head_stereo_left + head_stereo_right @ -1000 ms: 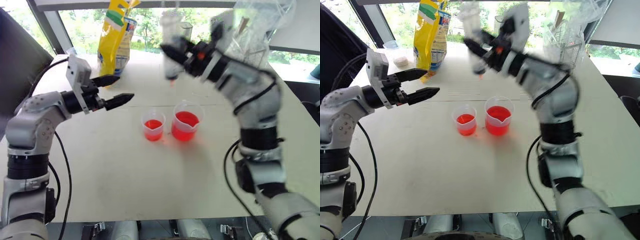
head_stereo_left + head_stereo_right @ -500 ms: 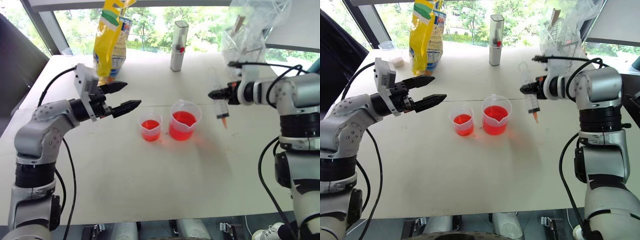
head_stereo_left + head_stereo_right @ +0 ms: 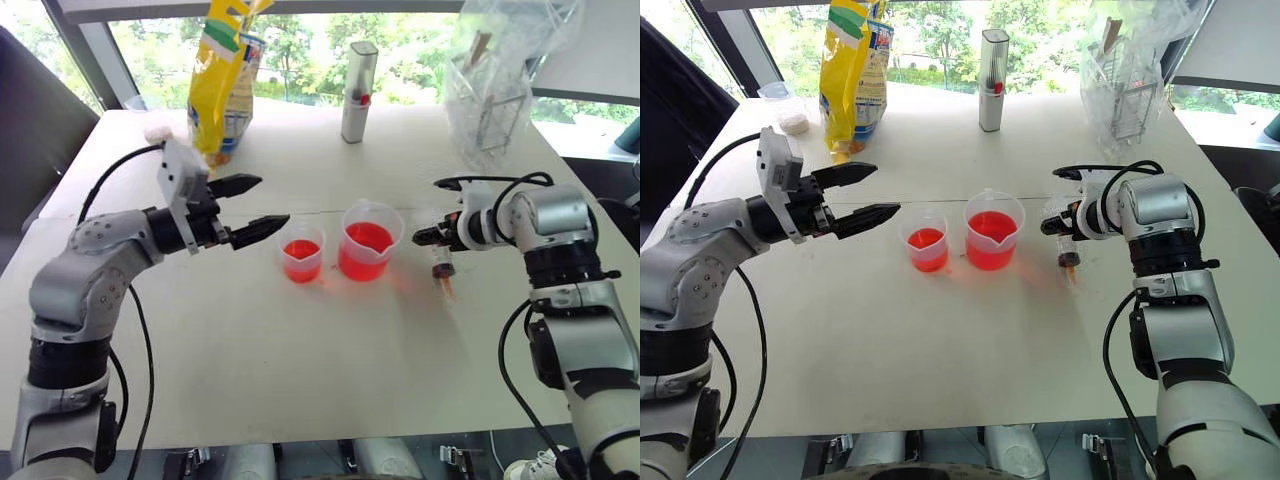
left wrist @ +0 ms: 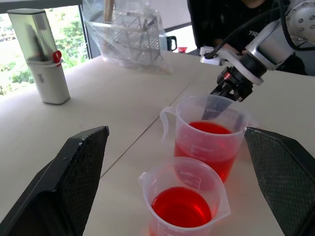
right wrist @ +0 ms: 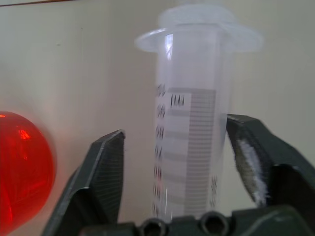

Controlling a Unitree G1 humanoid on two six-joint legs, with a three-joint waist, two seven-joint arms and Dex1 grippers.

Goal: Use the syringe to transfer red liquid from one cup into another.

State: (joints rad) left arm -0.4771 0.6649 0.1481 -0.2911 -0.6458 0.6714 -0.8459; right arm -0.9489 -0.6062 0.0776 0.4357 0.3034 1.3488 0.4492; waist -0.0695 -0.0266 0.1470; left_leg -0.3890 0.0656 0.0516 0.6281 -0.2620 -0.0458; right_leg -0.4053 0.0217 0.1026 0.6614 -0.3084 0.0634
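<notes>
The syringe (image 3: 441, 262) slants tip-down onto the table just right of the larger cup (image 3: 368, 240), its orange tip at the tabletop. My right gripper (image 3: 432, 236) is open around the barrel (image 5: 192, 98); one finger (image 5: 106, 172) stands clear of it and the other finger (image 5: 256, 157) is right against it. Both the larger cup and the smaller cup (image 3: 302, 258) to its left hold red liquid (image 4: 183, 206). My left gripper (image 3: 272, 200) hovers open and level, left of the smaller cup, holding nothing.
At the far side of the table stand a yellow bag (image 3: 222, 80), a silver-white rectangular bottle (image 3: 357, 92) and a wire rack in a clear plastic bag (image 3: 490, 90). A small tub (image 3: 792, 120) sits at the far left corner.
My right arm swung down and to the right, carrying the syringe from above the cups to the table beside the larger cup, and its fingers opened off the barrel. The left gripper stayed open.
</notes>
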